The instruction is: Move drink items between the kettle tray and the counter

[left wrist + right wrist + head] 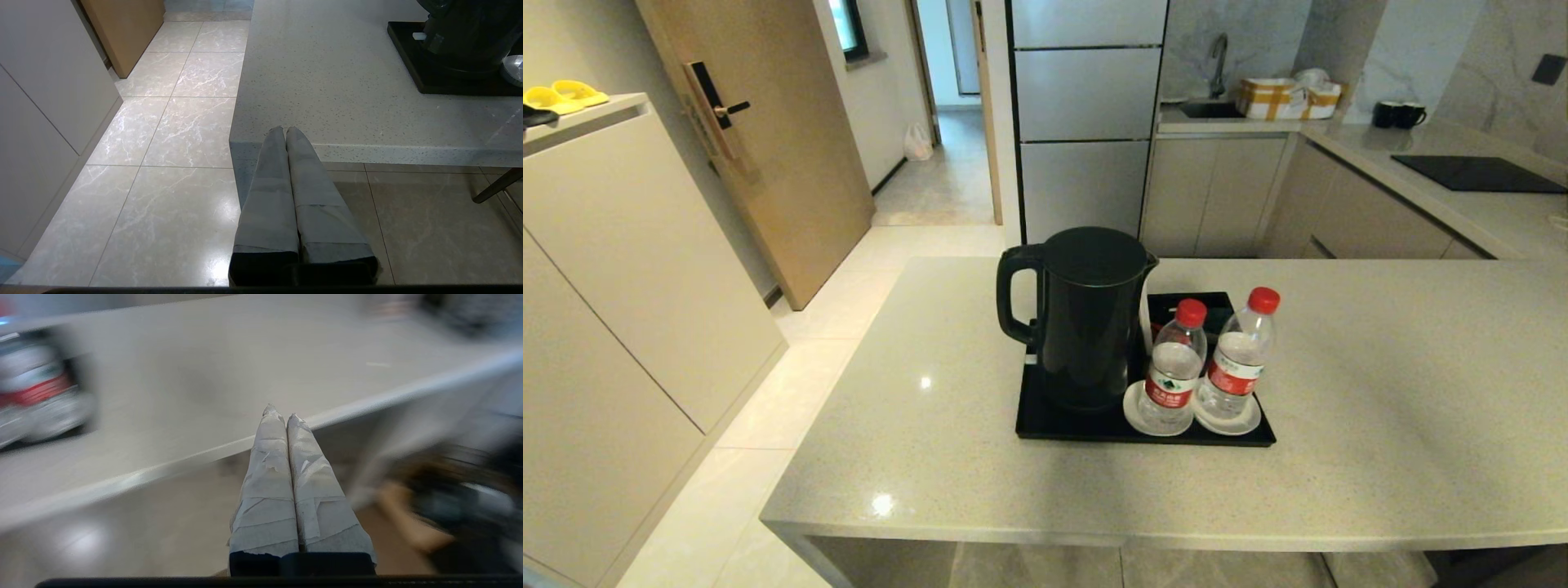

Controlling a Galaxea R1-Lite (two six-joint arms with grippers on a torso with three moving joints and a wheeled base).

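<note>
Bottles (1205,367), two of them, red-capped, upright side by side on white coasters (1227,418) at the near right end of the kettle tray (1045,425), just beside the black kettle (1086,314); seen whole only from the head camera. Tray well in from every edge of the counter (1380,392). Neither arm visible from the head.

Left gripper (284,130) seen only by its own wrist camera: fingers pressed together, empty, hanging just off the counter's near corner (245,143) above the tiled floor (163,122). Same view cuts off the kettle's top and shows only the left end of the tray (412,61).

Right gripper (282,416) likewise only in its wrist view: paper-wrapped fingers closed tight on nothing, tips over the counter's edge (204,453). Everything else there smeared; a red-and-white label (36,392) just guessable as one bottle. Dark and tan shapes below the counter impossible to make out.
</note>
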